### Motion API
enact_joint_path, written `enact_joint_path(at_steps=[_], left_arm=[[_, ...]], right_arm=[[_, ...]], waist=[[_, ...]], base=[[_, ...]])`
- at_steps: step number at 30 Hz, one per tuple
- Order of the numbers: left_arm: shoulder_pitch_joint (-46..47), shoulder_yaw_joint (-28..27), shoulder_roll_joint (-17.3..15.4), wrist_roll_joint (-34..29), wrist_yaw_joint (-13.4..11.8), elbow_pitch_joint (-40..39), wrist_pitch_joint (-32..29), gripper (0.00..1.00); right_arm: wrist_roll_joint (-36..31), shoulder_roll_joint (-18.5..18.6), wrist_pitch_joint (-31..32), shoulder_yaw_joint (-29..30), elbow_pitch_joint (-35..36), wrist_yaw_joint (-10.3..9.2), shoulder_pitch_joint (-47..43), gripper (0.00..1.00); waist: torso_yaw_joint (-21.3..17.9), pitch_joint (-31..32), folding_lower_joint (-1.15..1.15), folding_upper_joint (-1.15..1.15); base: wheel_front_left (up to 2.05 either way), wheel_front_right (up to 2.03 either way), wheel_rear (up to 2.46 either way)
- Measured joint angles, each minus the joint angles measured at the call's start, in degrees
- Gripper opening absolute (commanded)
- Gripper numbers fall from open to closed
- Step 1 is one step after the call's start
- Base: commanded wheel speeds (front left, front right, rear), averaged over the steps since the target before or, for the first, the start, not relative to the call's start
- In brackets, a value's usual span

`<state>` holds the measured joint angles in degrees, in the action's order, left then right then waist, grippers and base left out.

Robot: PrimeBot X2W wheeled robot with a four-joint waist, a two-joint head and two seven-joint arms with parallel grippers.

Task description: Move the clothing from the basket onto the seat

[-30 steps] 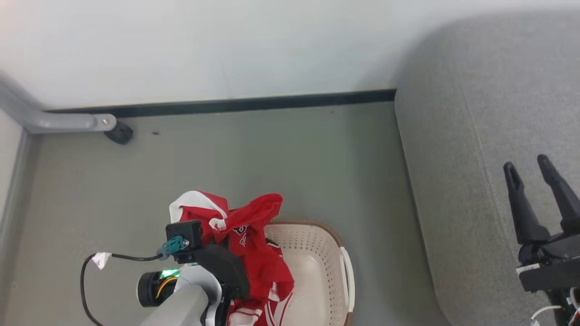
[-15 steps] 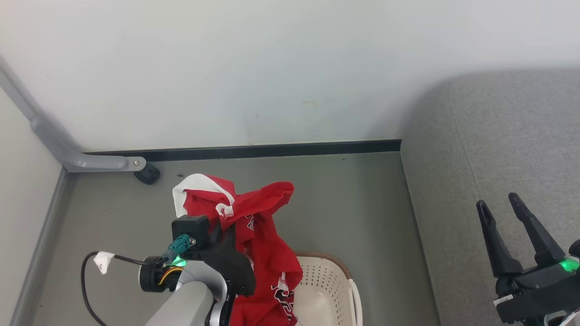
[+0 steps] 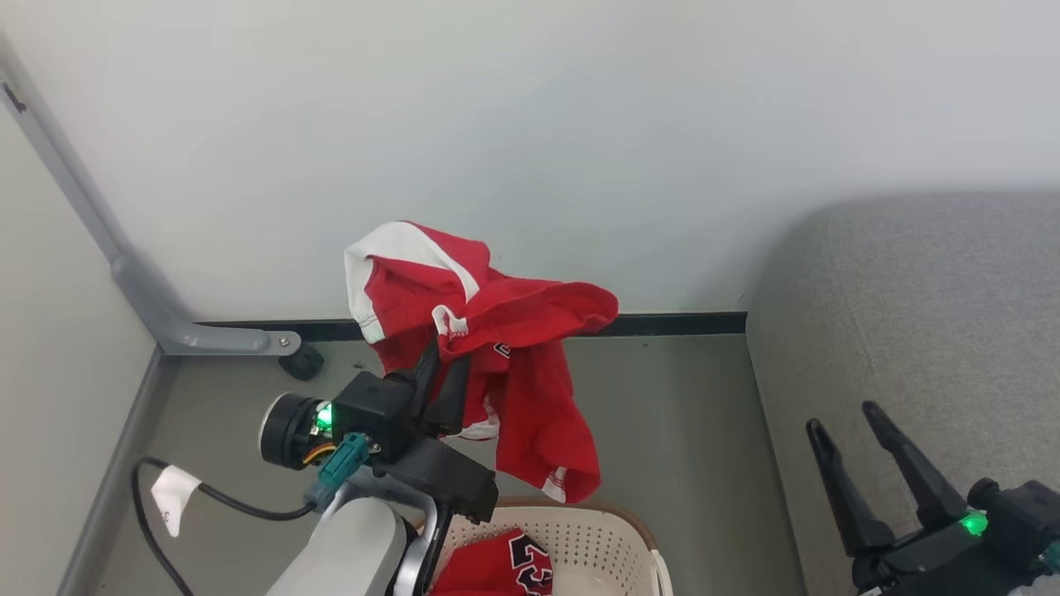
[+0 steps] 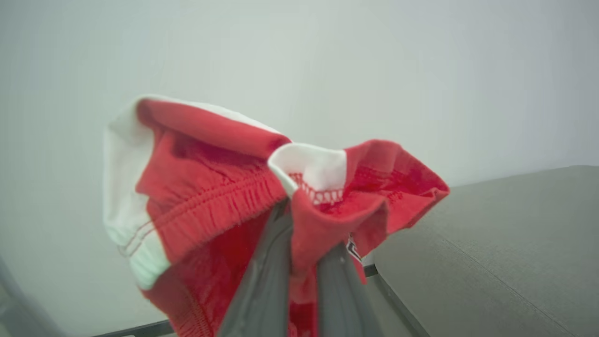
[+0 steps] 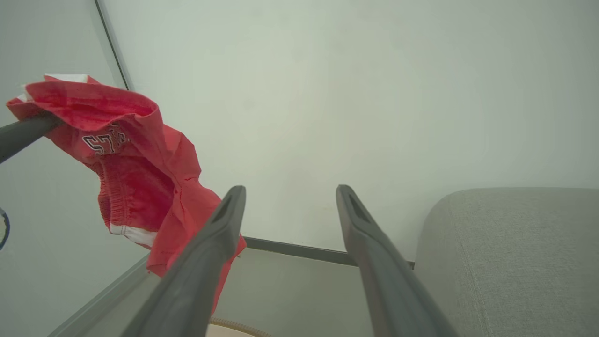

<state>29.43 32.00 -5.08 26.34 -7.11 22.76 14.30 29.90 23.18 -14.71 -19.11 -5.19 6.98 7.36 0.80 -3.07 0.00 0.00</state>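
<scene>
One red garment (image 3: 530,372) dangles from the left gripper (image 3: 443,377), clamped on its waistband and held high so it clears the basket (image 3: 596,542) below; another garment (image 3: 497,571) lies inside. Right gripper (image 3: 843,418) gapes empty by the seat (image 3: 952,314), out of the way.

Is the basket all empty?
No, a red garment with black-and-white numerals lies inside the basket.
</scene>
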Motion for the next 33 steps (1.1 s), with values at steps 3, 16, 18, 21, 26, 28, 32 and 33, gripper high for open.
enact_joint_path(at_steps=[3,16,18,21,26,28,32,33], left_arm=[[-0.6,0.1,-0.9,-1.8,0.0,-5.0,0.0,0.0],[-0.6,2.4,-4.5,1.6,1.7,-19.0,-5.3,0.0],[-0.5,2.4,-4.5,3.1,2.6,-20.3,-6.8,0.0],[-0.5,2.5,-4.6,4.4,3.6,-21.6,-9.2,0.0],[-0.2,3.4,-4.4,5.8,3.6,-22.5,-12.6,0.0],[0.1,3.7,-4.1,5.9,3.6,-22.9,-13.6,0.0],[1.6,4.0,-3.5,6.4,3.6,-23.5,-15.5,0.0],[2.0,4.1,-3.4,6.4,3.6,-23.6,-16.0,0.0]], right_arm=[[-0.4,-0.6,0.0,-1.6,0.1,0.01,0.0,1.0],[-1.2,0.5,0.0,-10.3,1.8,0.08,2.8,1.0],[-0.9,1.5,0.0,-12.4,2.4,0.08,3.9,1.0],[-0.2,2.2,0.0,-15.2,3.1,0.09,5.8,1.0],[1.2,2.2,0.0,-18.9,3.5,0.09,9.8,1.0],[2.1,1.7,0.0,-20.0,3.3,0.09,11.5,1.0],[2.4,0.1,0.5,-21.7,1.4,0.09,14.5,1.0],[2.4,-0.2,0.5,-21.7,0.8,0.09,14.8,1.0]], waist=[[0.2,0.6,0.0,0.0],[1.2,1.2,0.0,0.01],[1.5,1.2,0.0,0.01],[2.1,1.3,0.0,0.01],[3.3,1.3,0.0,0.01],[3.9,1.3,0.0,0.01],[5.1,1.3,0.0,0.0],[5.4,1.3,0.0,0.01]], base=[[0.0,0.0,0.0],[0.0,0.0,0.0],[0.0,0.0,0.0],[0.0,0.0,0.0],[0.0,0.0,0.0],[0.0,0.0,0.0],[0.0,0.0,0.0],[0.0,0.0,0.0]])
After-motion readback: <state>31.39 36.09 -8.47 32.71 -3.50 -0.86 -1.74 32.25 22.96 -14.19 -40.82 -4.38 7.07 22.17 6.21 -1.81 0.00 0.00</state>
